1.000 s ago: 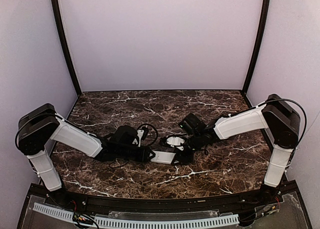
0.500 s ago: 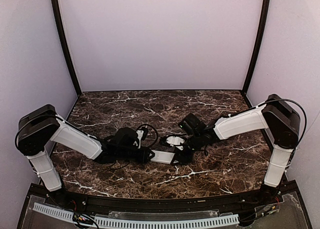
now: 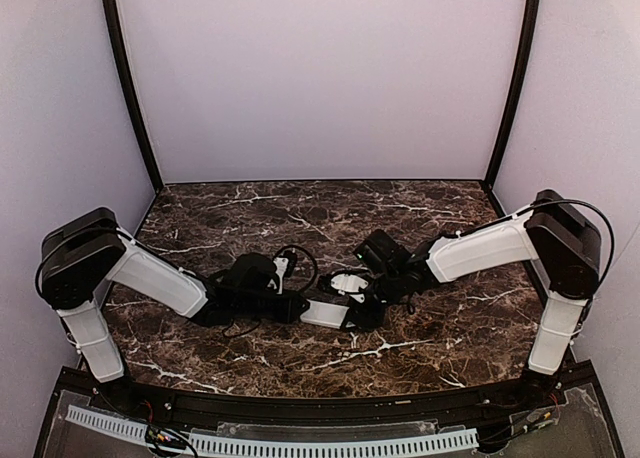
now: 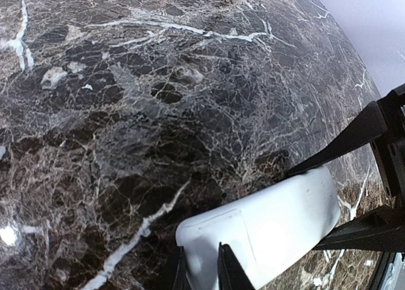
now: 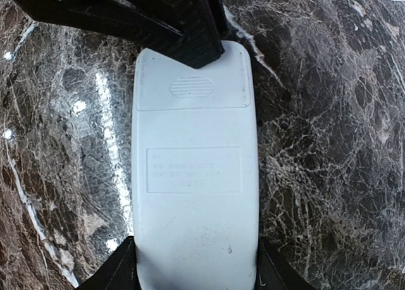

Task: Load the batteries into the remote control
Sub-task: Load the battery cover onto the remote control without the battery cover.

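One small, slim, white plastic remote control (image 5: 193,176) lies back-up near the middle of the dark marble surface (image 5: 329,113), between the two arms; its battery cover (image 5: 193,87), the panel with the little ridged patch, looks shut. No batteries show in any view, so I cannot say where they are.

The right tool (image 5: 193,274) is grasping the remote's plain end, one finger on each long side; the left tool (image 5: 204,52) has its tips drawn close together at the cover end, touching the remote; I cannot tell if it is clenched on anything or only pushing.

I think the step now is getting the cover off; to do it well, the right tool should hold firm and flat while the left one pushes along the remote on the ridges, not down into it; a tilted push could make the remote slip or pop up.

The two tools are very near each other, so there is little room between them; there is open surface toward the far side and both sides, and the remote sits well away from the pale walls (image 3: 320,78) and the near edge.
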